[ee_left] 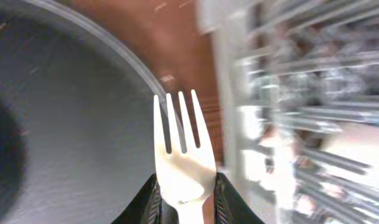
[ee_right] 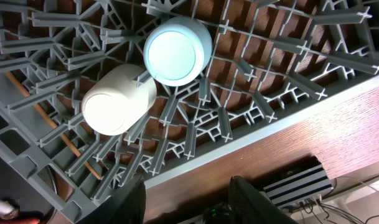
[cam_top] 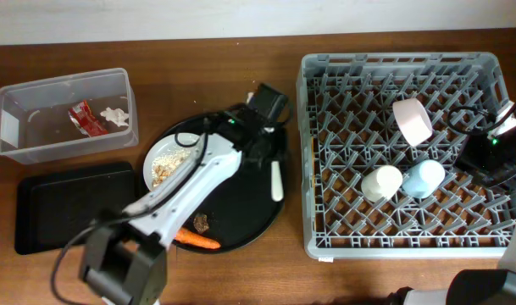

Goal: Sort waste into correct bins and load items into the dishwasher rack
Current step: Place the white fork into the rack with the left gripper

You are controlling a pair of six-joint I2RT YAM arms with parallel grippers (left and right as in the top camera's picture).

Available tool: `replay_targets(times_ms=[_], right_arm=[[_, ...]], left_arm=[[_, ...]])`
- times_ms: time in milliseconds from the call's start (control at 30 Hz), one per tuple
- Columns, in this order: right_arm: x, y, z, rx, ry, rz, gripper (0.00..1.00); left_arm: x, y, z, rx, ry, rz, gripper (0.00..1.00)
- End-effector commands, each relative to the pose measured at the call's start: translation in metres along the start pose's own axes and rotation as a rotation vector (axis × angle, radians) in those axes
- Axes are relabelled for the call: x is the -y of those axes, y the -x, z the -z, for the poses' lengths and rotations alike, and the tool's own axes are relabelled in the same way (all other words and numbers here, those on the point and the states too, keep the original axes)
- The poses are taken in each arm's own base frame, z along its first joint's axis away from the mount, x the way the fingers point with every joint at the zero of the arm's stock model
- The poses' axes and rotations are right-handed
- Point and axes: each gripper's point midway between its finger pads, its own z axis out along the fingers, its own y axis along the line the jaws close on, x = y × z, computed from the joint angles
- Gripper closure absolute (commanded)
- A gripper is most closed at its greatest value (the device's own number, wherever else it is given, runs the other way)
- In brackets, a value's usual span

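My left gripper (cam_top: 272, 158) is shut on the white fork (ee_left: 180, 155) at the right rim of the round black tray, beside the grey dishwasher rack (cam_top: 317, 127). The fork (cam_top: 277, 180) is also visible from overhead. The rack holds the pink bowl (cam_top: 412, 120), the white cup (cam_top: 381, 182) and the light blue cup (cam_top: 424, 178). My right gripper (ee_right: 186, 199) is open and empty over the rack's edge, near the blue cup (ee_right: 177, 50), with a wooden chopstick (ee_right: 65, 140) at the rack's far left side. The clear tub (cam_top: 20, 144) holds the red wrapper (cam_top: 82, 118) and the tissue wad (cam_top: 115, 114).
The round black tray (cam_top: 249, 224) carries the pale plate (cam_top: 152, 165) with rice scraps (cam_top: 169, 165), the carrot (cam_top: 198, 241) and the dark lump (cam_top: 202, 223). The shallow black tray (cam_top: 50, 207) lies at the left. My left arm stretches across the round tray.
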Motion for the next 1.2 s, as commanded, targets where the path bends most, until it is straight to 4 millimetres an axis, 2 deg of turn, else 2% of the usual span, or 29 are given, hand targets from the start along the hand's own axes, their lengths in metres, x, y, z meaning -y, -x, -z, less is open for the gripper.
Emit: replay_targets(times_ms=[0,100,300,433,700,833,933,1033,1067,1100,1133,1167], right_arm=[[-0.003,-0.004,0.001,0.001,0.01,0.005,0.54],[-0.003,-0.004,0.001,0.001,0.01,0.006,0.54],[-0.003,-0.004,0.001,0.001,0.011,0.005,0.54],[-0.004,-0.004,0.001,0.0,0.018,0.006,0.54],[-0.004,-0.004,0.001,-0.001,0.017,0.005,0.54],[-0.004,-0.004,0.001,0.0,0.017,0.006,0.53],[-0.004,-0.004,0.001,0.0,0.017,0.006,0.53],[-0.004,-0.004,0.001,0.0,0.018,0.006,0.53],[-0.005,-0.004,0.001,0.0,0.022,0.006,0.53],[-0.006,-0.004,0.001,-0.001,0.027,0.006,0.48],[-0.006,-0.004,0.001,-0.001,0.029,0.006,0.48],[-0.009,-0.005,0.001,-0.003,0.041,0.012,0.46]], left_arm=[[0.06,0.006,0.031,0.012,-0.288,-0.053,0.91],[0.074,0.004,0.028,0.025,-0.307,-0.08,0.9],[0.101,-0.017,0.012,-0.007,-0.325,-0.142,0.9],[0.119,-0.022,0.014,0.008,-0.357,-0.176,0.9],[0.12,-0.026,0.013,0.004,-0.345,-0.184,0.9],[0.088,-0.023,0.011,0.004,-0.222,-0.179,0.9],[0.052,-0.017,0.021,-0.016,-0.146,-0.141,0.9],[-0.018,-0.001,0.043,-0.002,0.024,-0.026,0.89],[-0.043,0.003,0.053,0.0,0.074,0.02,0.85],[-0.069,0.006,0.063,0.0,0.121,0.072,0.84],[-0.085,0.006,0.07,-0.004,0.144,0.108,0.83],[-0.109,0.005,0.08,-0.018,0.175,0.168,0.83]])
